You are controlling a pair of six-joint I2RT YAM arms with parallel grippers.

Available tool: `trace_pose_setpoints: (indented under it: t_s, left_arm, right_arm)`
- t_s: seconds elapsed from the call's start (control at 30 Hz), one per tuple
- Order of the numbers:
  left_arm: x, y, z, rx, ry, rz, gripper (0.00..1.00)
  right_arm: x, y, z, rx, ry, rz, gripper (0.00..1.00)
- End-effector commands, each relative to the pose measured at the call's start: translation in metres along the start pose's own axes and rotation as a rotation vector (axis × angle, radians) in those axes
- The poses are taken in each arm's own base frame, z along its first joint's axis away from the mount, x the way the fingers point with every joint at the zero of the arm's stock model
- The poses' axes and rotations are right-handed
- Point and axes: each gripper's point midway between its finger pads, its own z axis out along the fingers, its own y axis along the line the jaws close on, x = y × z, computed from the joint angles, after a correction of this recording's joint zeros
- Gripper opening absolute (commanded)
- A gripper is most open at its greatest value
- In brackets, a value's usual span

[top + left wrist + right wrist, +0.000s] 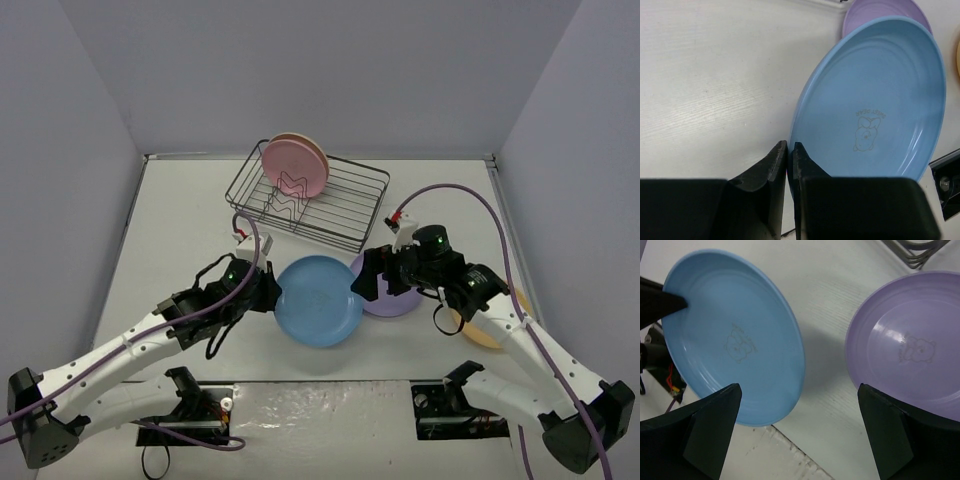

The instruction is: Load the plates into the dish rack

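My left gripper (pixel 272 293) is shut on the left rim of the blue plate (pixel 318 300) and holds it tilted well above the table; the wrist view shows the jaws (pixel 789 150) pinching that rim (pixel 875 100). The lilac plate (pixel 388 296) lies flat to its right. My right gripper (pixel 375 275) is open and empty above the gap between the blue plate (pixel 730 335) and the lilac plate (pixel 910 355). The orange-yellow plate (pixel 492 328) lies under the right arm. The pink plate (pixel 293 167) stands upright in the dish rack (pixel 345 205), with a paler rim just behind it.
The dark wire rack stands at the back centre, its right part holding no plates. Grey walls enclose the table on three sides. The table's front edge and the arm bases (pixel 200 400) lie just below the blue plate.
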Motion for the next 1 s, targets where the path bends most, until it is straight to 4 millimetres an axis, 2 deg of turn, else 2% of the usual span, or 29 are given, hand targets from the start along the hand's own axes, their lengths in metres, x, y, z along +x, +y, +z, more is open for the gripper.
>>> trace_pose_setpoints:
  t_s: [0.0,0.1,0.17,0.2,0.43,0.53,0.63,0.7,0.77,0.8,0.83,0.87,0.97]
  left_arm:
    - [-0.037,-0.015,-0.013,0.047,-0.108,0.03,0.0]
    - [-0.043,-0.018,-0.016,0.058,-0.131,0.029,0.0]
    - [-0.048,-0.02,-0.018,0.067,-0.148,0.028,0.0]
    - [-0.05,-0.021,-0.019,0.067,-0.152,0.027,0.0]
    - [-0.061,-0.026,-0.028,0.1,-0.195,0.025,0.0]
    - [-0.063,-0.027,-0.03,0.11,-0.204,0.019,0.0]
    - [-0.062,-0.029,-0.03,0.125,-0.21,0.015,0.0]
    - [-0.063,-0.029,-0.031,0.126,-0.215,0.01,0.0]
    - [-0.063,-0.028,-0.032,0.125,-0.219,0.01,0.0]
    - [-0.064,-0.027,-0.033,0.123,-0.223,0.007,0.04]
    - [-0.063,-0.026,-0.033,0.116,-0.222,0.005,0.13]
    - [-0.064,-0.023,-0.033,0.101,-0.225,0.002,0.27]
    - [-0.067,-0.017,-0.034,0.058,-0.228,-0.005,0.87]
  right_arm:
    - [-0.006,0.023,0.01,-0.153,0.003,-0.071,0.99]
    - [-0.001,0.021,0.021,-0.157,0.041,-0.055,0.94]
    - [0.002,0.023,0.028,-0.174,0.06,-0.047,0.83]
    - [0.004,0.023,0.032,-0.172,0.075,-0.044,0.73]
    - [0.008,0.014,0.044,-0.122,0.093,-0.026,0.46]
    - [0.011,0.011,0.047,-0.102,0.099,-0.023,0.38]
    - [0.01,0.011,0.049,-0.1,0.092,-0.031,0.22]
    - [0.009,0.012,0.049,-0.1,0.088,-0.04,0.02]
    - [0.002,0.012,0.047,-0.079,0.065,-0.054,0.0]
    - [-0.002,0.01,0.046,-0.061,0.05,-0.06,0.0]
    - [-0.007,0.01,0.045,-0.048,0.031,-0.07,0.0]
    - [-0.012,0.007,0.044,-0.019,0.012,-0.078,0.0]
    - [-0.033,0.001,0.037,0.049,-0.065,-0.105,0.0]
